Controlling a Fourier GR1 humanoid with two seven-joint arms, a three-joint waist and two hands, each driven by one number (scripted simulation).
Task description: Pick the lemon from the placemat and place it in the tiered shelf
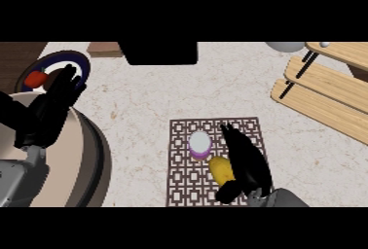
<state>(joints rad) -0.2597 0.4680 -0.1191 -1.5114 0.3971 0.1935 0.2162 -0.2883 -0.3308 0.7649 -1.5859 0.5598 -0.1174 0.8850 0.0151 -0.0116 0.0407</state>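
A yellow lemon point(220, 168) lies on the brown patterned placemat point(188, 193) in the lower middle of the head view. My right hand point(247, 165) is right beside it on its right, fingers stretched forward and thumb curving under the lemon's near end; part of the lemon is hidden by the hand. The wooden tiered shelf point(327, 92) stands at the upper right, well away from the hand. At the left edge my left hand point(56, 99) rests open, fingers up.
A white and purple cup point(199, 145) sits on the placemat just left of the lemon. A dark-rimmed plate point(81, 65) with a red item point(36, 78) is at the upper left. A black box point(161, 52) stands at the top centre. A grey bowl point(285, 46) is near the shelf.
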